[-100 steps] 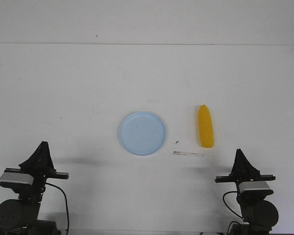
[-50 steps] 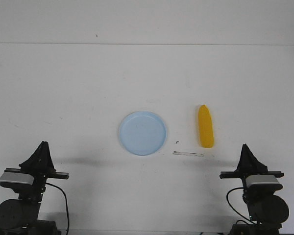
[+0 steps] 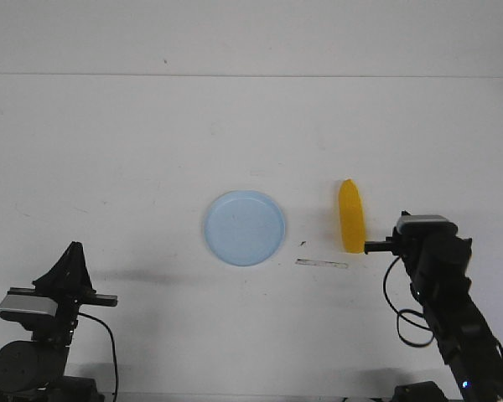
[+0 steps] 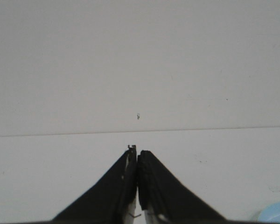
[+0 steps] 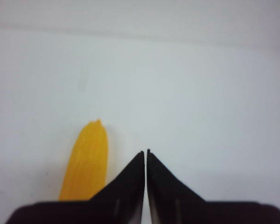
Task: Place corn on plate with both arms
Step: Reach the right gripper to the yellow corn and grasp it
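Front view: no readable writing anywhere. White desk [image 3: 109,151], white wall behind it. One plate [image 3: 244,228], pale blue, one corn [image 3: 350,216] lying flat to the right of the plate, apart from it, tapered end pointing away from the robot. A thin pale strip [image 3: 322,264] lies just nearer than the plate, toward the corn. Two arms: left arm low, well left of the plate; right arm raised just right of the corn.

Left wrist view: left gripper [image 4: 137,154] pressed together, holding nothing, above bare desk; a sliver of plate at the frame corner.

Right wrist view: right gripper [image 5: 145,154] closed tight, empty, just beside the corn, not touching it.
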Controlling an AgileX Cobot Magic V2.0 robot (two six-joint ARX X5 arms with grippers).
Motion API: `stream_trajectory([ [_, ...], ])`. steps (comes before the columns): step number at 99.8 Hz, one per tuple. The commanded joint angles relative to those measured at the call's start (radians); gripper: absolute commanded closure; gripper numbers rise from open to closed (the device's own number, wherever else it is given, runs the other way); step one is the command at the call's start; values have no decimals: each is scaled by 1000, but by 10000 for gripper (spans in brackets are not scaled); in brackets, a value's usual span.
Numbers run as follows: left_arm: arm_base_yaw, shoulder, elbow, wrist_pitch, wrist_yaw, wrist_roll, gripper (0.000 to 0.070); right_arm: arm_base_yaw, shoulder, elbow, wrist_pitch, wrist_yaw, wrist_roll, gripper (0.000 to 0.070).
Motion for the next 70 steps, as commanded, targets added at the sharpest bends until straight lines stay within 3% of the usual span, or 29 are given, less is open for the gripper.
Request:
stream_trajectory([
  [1,1,-2,7,14,-3,9,699,30,115,83,-58,17,54,696],
  [20,1,-2,7,13,-3,9,699,69,370,309,-216,-2,189,696],
  [31,1,-2,7,14,-3,9,699,85,505,451,-373,-3,303,691],
  [40,1,-2,7,13,-3,9,699,87,599,550,-493,-23,323,670],
  [46,1,-2,7,13,-3,9,699,89,661,612,-567,-49,323,600],
  [60,1,-2,7,13,-3,9,699,92,767,691,-649,-74,322,349],
  [70,1,-2,7,14,-3,8,699,91,805,693,-649,-84,322,266],
])
